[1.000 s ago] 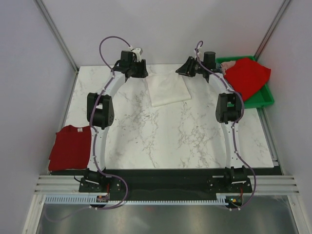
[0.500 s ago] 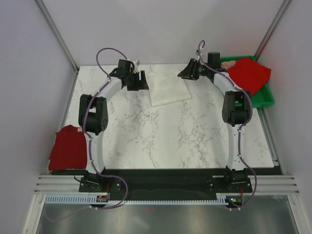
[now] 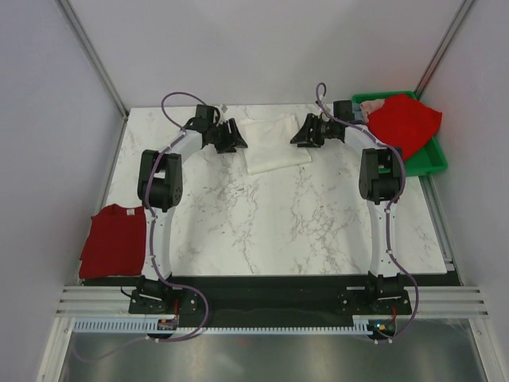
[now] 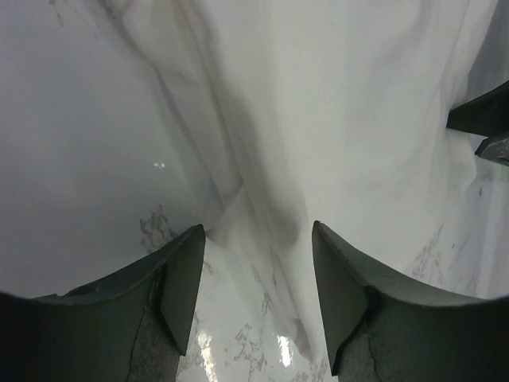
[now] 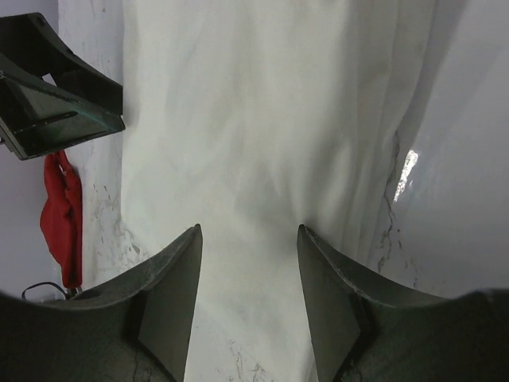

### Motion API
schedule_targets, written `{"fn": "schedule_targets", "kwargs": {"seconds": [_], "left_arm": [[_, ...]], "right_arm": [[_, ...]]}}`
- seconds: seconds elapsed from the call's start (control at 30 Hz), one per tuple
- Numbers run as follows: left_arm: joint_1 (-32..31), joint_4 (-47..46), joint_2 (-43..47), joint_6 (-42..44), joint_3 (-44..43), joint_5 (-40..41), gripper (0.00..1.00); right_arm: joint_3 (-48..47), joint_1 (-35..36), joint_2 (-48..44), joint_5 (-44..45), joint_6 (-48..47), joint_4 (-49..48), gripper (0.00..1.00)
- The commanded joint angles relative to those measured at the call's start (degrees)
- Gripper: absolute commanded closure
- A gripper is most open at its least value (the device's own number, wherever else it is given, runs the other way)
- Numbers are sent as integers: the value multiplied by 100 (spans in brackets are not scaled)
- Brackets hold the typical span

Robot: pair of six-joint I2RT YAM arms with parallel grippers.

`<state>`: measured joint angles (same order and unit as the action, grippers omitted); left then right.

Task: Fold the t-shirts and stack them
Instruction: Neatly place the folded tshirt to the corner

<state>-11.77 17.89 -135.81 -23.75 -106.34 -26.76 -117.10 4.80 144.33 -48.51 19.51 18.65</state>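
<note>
A white t-shirt lies folded on the marble table's far middle. My left gripper sits low at its left edge and my right gripper at its right edge, facing each other. In the left wrist view the left gripper is open, with a rumpled edge of the white t-shirt lying between the jaws. The right gripper is open too, over flat cloth of the white t-shirt. A red t-shirt lies folded at the table's near left edge. Another red t-shirt is heaped in the bin.
A green bin stands at the back right corner, with pale cloth under the red t-shirt. Grey walls and metal posts close in the table on three sides. The left arm's elbow hangs beside the near red t-shirt.
Both grippers have come forward from the table's back, down to the white t-shirt's side edges. Their jaws stand wider apart than a second ago.
</note>
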Motion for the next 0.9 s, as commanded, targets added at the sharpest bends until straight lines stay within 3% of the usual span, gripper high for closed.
{"fn": "schedule_targets", "kwargs": {"seconds": [0.0,0.27,0.6,0.67,0.83,0.87], "left_arm": [[-1,-356,-499,-551,-202,-259,36],[-150,-813,-947,-947,-536,-909,54],[-308,-980,-1141,-781,-897,-1454,82],[-352,-805,-975,-527,-801,-1691,97],[-151,108,-79,281,146,-2314,98],[-89,727,184,674,254,-2359,98]], "right_arm": [[-6,13,77,79,-298,77,41],[152,21,51,105,-369,156,41],[223,39,-212,0,-500,165,41],[179,-5,-388,-44,-562,217,41],[196,-312,-914,-27,-825,428,41],[222,-365,-985,-27,-869,481,41]]}}
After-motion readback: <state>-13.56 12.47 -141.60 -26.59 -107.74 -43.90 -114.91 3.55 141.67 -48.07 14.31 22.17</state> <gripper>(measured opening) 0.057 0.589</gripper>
